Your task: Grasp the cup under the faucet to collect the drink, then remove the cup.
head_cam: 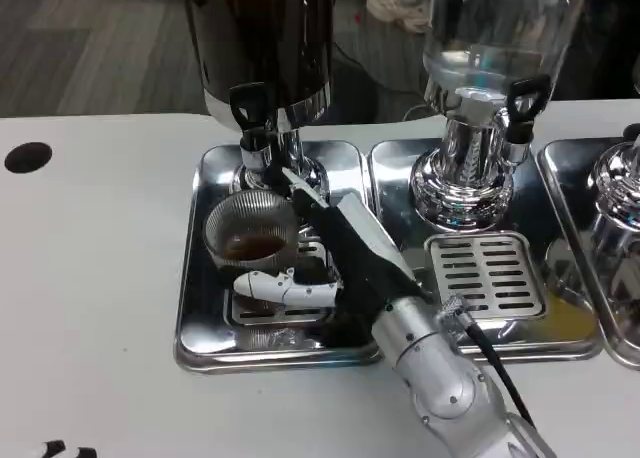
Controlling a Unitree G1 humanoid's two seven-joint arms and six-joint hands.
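Note:
A clear ribbed cup (250,230) stands on the left steel drip tray (200,318), right below the black-levered faucet (250,118) of the dark dispenser (265,38). There is brown drink in the bottom of the cup. My right hand (325,240) reaches in from the lower right and is open around the cup: white fingers (285,284) are at its near side, and others are at its far right side. A sliver of my left hand (60,450) shows at the bottom left edge, and how its fingers lie is hidden.
A clear dispenser (490,38) with its own faucet (525,103) stands on the middle tray, above a slotted grill (485,273). A third chrome base (620,188) is at the far right. A black round hole (28,156) marks the white table (90,278) at left.

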